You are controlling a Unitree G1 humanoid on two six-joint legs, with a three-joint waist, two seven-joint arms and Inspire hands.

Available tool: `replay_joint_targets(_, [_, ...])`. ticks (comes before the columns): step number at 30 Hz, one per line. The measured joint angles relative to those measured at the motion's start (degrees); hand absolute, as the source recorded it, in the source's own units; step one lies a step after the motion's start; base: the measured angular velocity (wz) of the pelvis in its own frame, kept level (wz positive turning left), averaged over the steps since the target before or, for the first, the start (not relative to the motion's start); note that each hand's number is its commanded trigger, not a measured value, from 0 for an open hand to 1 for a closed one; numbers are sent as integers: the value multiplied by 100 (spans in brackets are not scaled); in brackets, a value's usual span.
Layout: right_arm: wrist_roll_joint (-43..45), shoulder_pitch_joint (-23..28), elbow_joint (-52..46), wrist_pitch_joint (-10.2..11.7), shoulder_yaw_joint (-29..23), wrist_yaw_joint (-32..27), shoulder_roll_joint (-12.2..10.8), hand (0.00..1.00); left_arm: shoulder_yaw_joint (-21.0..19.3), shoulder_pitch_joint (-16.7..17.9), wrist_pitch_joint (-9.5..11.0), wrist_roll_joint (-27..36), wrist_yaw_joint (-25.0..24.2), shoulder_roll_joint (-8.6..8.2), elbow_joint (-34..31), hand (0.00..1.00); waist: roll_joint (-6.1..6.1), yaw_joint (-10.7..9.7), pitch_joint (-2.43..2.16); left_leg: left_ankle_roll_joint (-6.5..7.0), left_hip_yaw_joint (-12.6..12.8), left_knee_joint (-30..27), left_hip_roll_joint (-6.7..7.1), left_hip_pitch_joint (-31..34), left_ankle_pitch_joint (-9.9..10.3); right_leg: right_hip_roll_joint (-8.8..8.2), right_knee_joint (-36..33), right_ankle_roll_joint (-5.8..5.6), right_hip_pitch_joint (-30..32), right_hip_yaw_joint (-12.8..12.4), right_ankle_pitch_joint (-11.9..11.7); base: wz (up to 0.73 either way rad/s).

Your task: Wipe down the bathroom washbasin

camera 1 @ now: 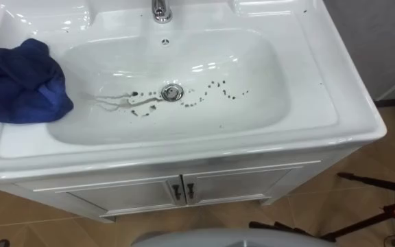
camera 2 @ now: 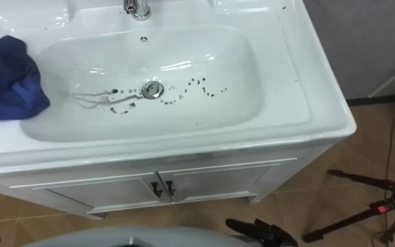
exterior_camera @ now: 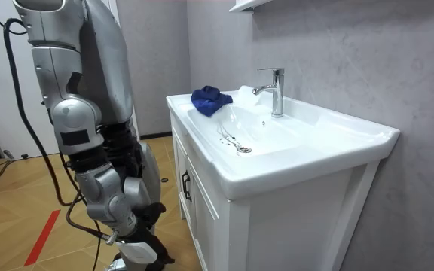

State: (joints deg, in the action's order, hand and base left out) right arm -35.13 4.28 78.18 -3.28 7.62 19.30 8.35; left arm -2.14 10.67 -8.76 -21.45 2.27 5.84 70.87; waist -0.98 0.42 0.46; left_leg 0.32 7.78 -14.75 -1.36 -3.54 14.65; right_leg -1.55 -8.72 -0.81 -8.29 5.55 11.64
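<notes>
A crumpled blue cloth (camera 1: 22,82) lies on the white basin's left rim, partly over the edge of the bowl; it is also in the room view (exterior_camera: 210,100). The basin (camera 1: 266,75) has dark specks (camera 1: 214,89) and greyish streaks (camera 1: 115,101) on either side of the metal drain (camera 1: 172,92). I stand in front of the basin, a little back from it. My right arm hangs down at my side, and the right hand (exterior_camera: 138,250) is low at the bottom edge of the room view, well away from the cloth.
A chrome tap (exterior_camera: 276,90) stands at the basin's back edge. Below the basin is a white cabinet with two doors (camera 1: 184,192). Black tripod legs (camera 1: 376,206) spread over the wooden floor at the right. A grey wall runs behind and beside the basin.
</notes>
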Motion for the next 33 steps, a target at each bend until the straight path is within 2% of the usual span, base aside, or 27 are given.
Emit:
replay_joint_targets(19, [216, -71, -6, -58, 13, -36, 14, 0, -36, -113, 1, 68, 1, -3, -2, 0, 38, 11, -14, 0, -46, -13, 2, 19, 0, 1, 5, 0, -11, 66, 0, 0])
replay_joint_targets(24, [219, -65, 20, -62, -79, -34, 13, 0, -403, -86, 16, 533, 56, -1, 25, 0, 50, 6, 0, 0, -100, -5, 9, -16, 0, -5, 8, 0, -98, 151, 0, 5])
replay_joint_targets(28, [225, -69, 36, -115, -100, -36, 28, 0, -510, 30, 34, 949, 206, -1, 23, 0, 65, 38, 5, 0, -119, 6, 9, -11, 0, -3, 9, 0, -106, 166, 1, 2])
replay_joint_targets(31, [222, -38, 33, -134, -116, -46, 34, 0, -913, 106, 46, 1336, 412, -7, -3, 0, 73, 135, 1, -2, -161, -12, 15, -54, -2, -11, 18, 0, -142, 273, 1, 7])
replay_joint_targets(33, [229, -41, 23, -162, -112, -53, 63, 0, -1317, 165, 103, 1686, 831, -1, -197, 0, 73, 231, 6, -3, -184, 26, 17, -100, -3, -12, 6, -1, -183, 295, 1, 5])
